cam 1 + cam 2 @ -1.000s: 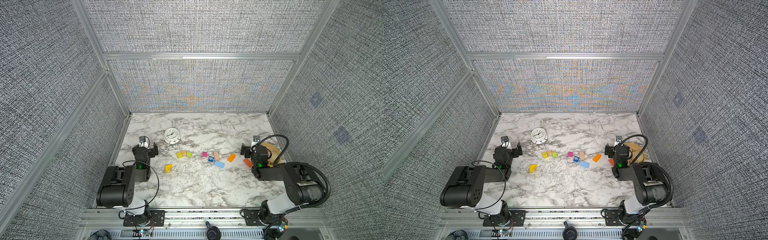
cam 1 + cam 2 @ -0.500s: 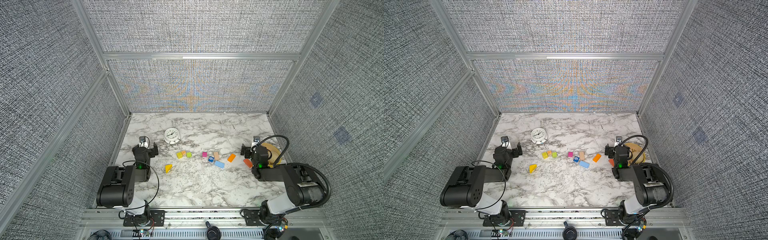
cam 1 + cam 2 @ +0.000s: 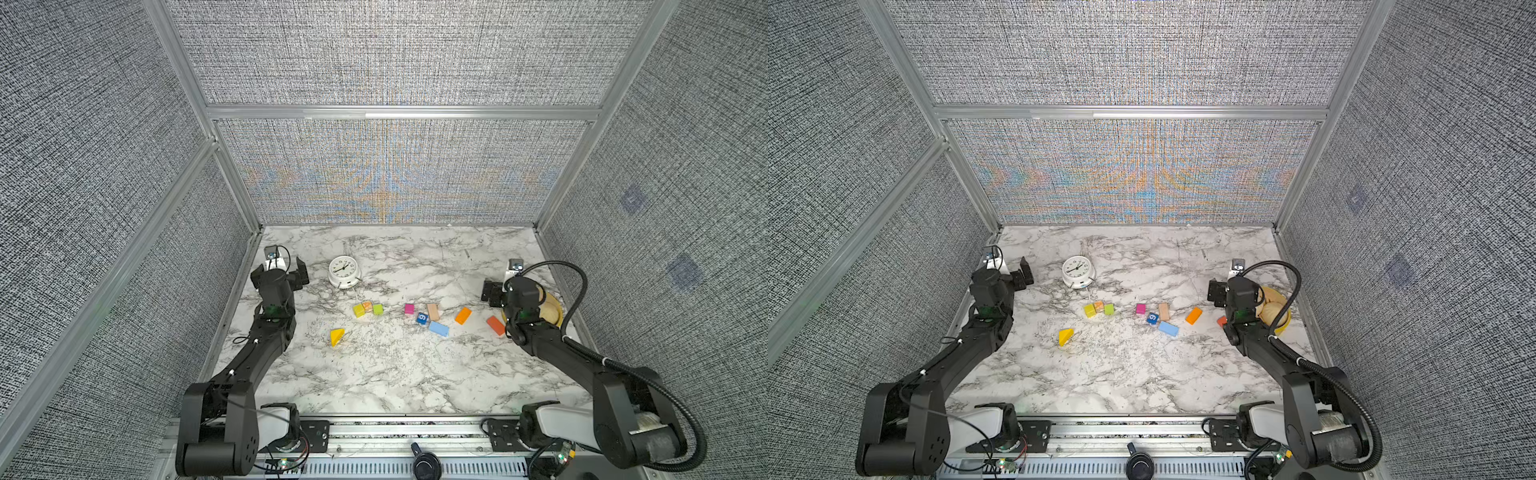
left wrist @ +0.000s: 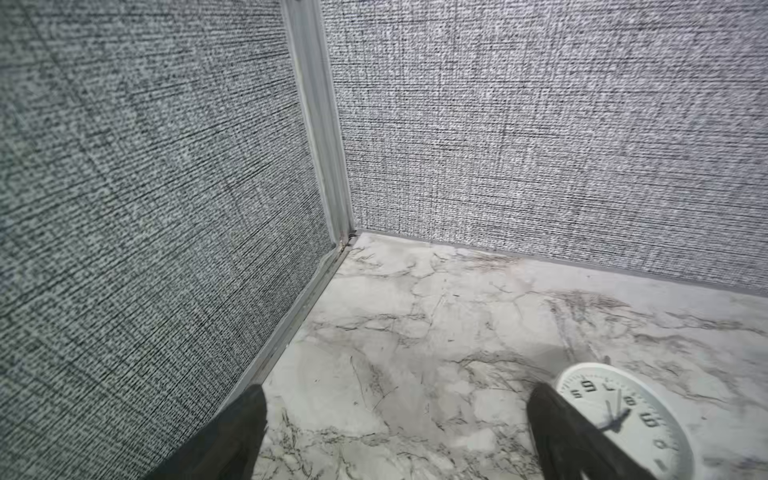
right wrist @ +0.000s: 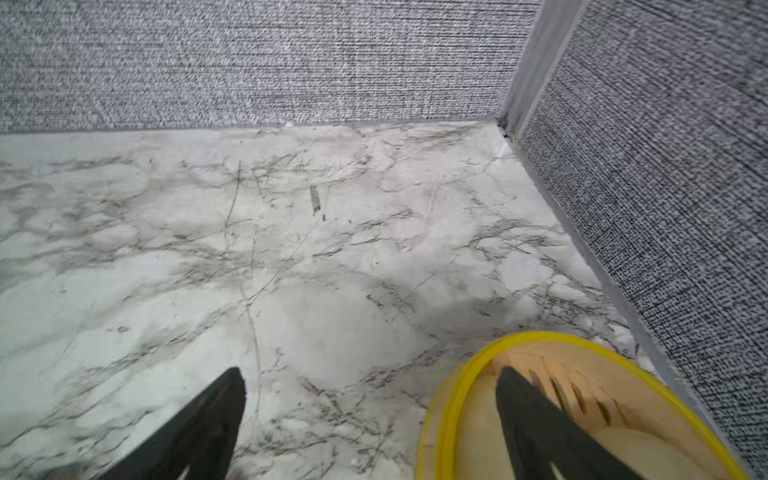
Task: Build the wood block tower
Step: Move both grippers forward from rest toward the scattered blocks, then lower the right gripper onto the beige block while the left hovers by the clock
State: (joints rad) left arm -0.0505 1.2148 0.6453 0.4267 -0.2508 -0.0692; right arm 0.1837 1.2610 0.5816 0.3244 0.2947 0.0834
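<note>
**Blocks lie loose; both pincers wide and empty**

The marble table [image 3: 395, 374] carries everything. The left gripper [image 4: 397, 392] hangs just left of the white clock [image 3: 343, 270], jaws spread wide and holding nothing, with one finger close by the clock's rim. The right gripper [image 5: 370, 372] sits well to the clock's right, equally wide and empty, with one finger over the yellow bowl [image 5: 536, 336].

The wood blocks lie loose in front of the clock and off to its right:
- **Slabs:** The red-orange slab [image 3: 495, 325] is farthest right, beside the bowl. Nearer the clock come the orange slab [image 3: 463, 315], light blue slab [image 3: 439, 328] and tan slab [image 3: 433, 311].
- **Wedge:** The yellow wedge [image 3: 337, 336] lies farthest in front of the clock.
- **Cubes near the clock:** The yellow cube [image 3: 358, 310], small orange block [image 3: 367, 306] and green cube [image 3: 377, 309] huddle just before it.
- **Cubes by the tan slab:** The magenta cube [image 3: 409, 308] and blue "9" cube [image 3: 422, 318] sit here.
</note>
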